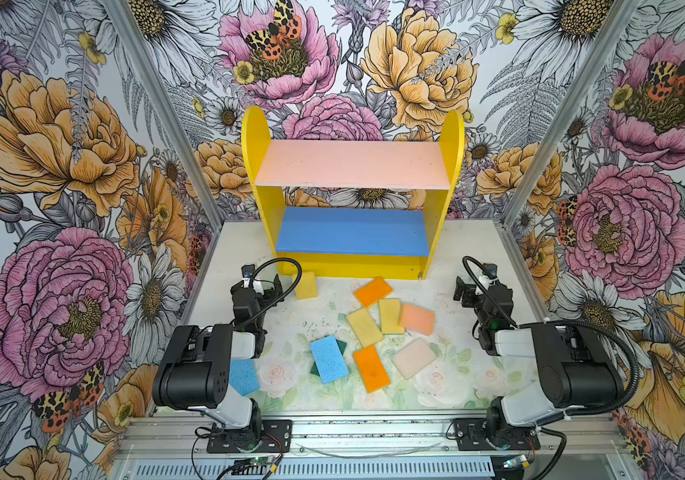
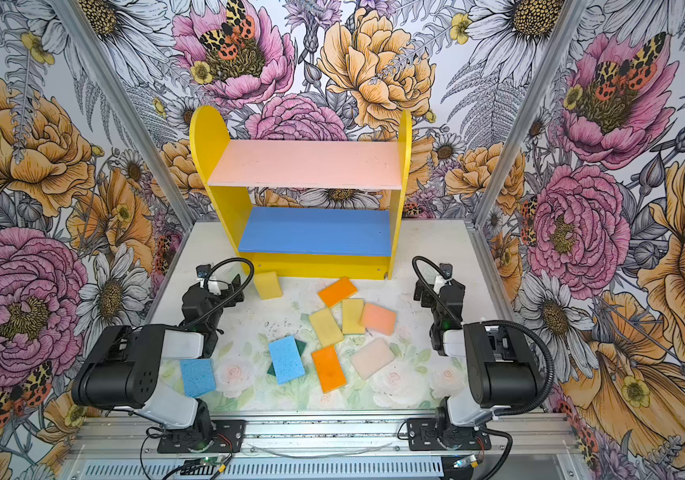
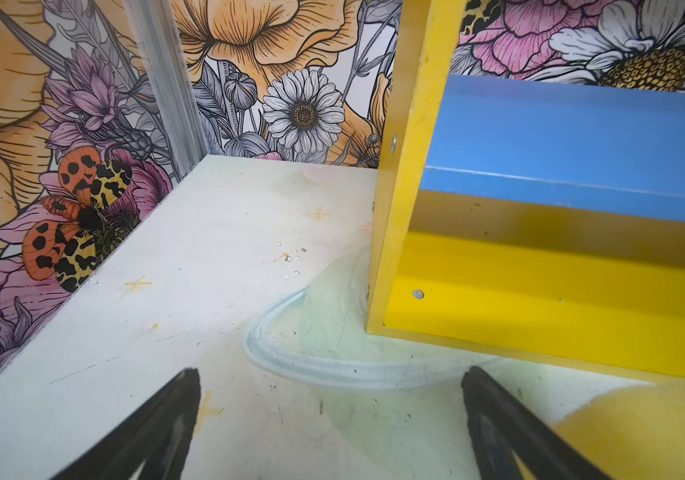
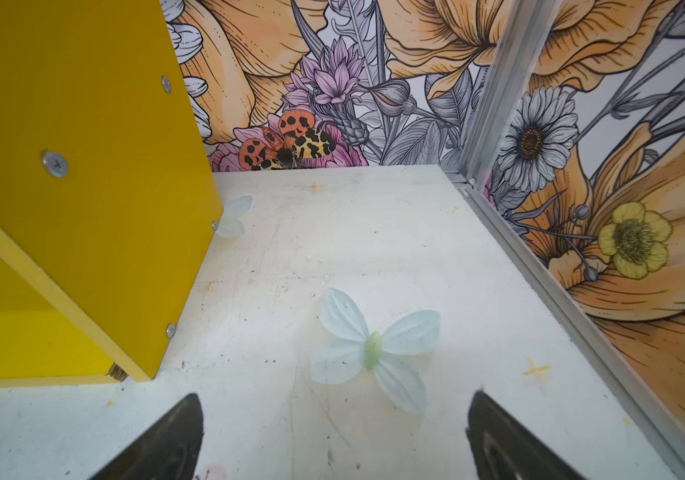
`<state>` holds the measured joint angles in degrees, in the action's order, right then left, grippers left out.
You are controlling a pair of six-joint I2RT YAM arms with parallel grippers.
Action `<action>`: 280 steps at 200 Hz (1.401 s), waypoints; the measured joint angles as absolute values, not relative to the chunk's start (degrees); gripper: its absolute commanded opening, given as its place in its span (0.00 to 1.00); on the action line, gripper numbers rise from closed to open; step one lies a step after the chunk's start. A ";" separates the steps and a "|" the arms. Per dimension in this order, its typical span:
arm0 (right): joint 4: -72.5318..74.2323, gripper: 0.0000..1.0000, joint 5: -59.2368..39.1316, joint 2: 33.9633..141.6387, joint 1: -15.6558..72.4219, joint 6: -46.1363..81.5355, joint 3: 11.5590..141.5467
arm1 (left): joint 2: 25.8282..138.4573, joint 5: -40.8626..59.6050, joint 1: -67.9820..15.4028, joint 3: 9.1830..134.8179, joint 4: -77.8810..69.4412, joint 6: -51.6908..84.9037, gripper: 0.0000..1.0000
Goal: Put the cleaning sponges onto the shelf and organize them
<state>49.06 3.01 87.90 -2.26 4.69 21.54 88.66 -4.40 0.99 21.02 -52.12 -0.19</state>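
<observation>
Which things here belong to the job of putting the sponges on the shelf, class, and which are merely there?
Job: shelf; blue sponge, orange sponge, yellow sponge by the shelf's foot and the other loose sponges on the table; left gripper and right gripper, both open and empty.

Merely there: floral wall panels; aluminium frame post; butterfly print on the table.

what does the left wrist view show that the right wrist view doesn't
Only left wrist: the shelf's blue wooden lower board and a soft yellow foam sponge beside the open left tool. Only right wrist: a pale printed butterfly ahead of the open right tool. Both: a yellow wooden shelf side panel, white tabletop, floral wall.
</observation>
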 measured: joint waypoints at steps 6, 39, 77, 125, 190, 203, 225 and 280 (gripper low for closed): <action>49.06 0.99 3.01 87.90 -2.26 4.67 21.54 | 88.66 -4.40 0.99 21.02 -52.12 -0.19 0.99; 49.06 1.00 3.01 87.90 -2.26 4.69 21.54 | 88.66 -4.40 0.99 21.02 -52.12 -0.19 0.99; 49.06 0.99 3.01 87.90 -2.26 4.67 21.54 | 88.66 -4.40 0.99 21.02 -52.12 -0.19 0.99; 49.06 1.00 3.01 87.90 -2.26 4.67 21.54 | 88.66 -4.40 0.99 21.02 -52.12 -0.19 0.99; 49.06 0.99 3.01 87.90 -2.26 4.69 21.54 | 88.66 -4.27 0.99 21.02 -52.12 -0.19 0.99; 49.06 1.00 3.03 87.90 -2.26 4.67 21.54 | 88.66 -4.21 0.99 21.02 -52.12 -0.19 0.99; 49.06 0.99 3.01 87.90 -2.26 4.67 21.54 | 88.66 -4.21 0.99 21.02 -52.12 -0.19 0.99; 49.06 0.96 3.03 87.90 -2.26 4.82 21.56 | 88.60 -4.69 0.97 21.12 -51.62 -0.16 0.99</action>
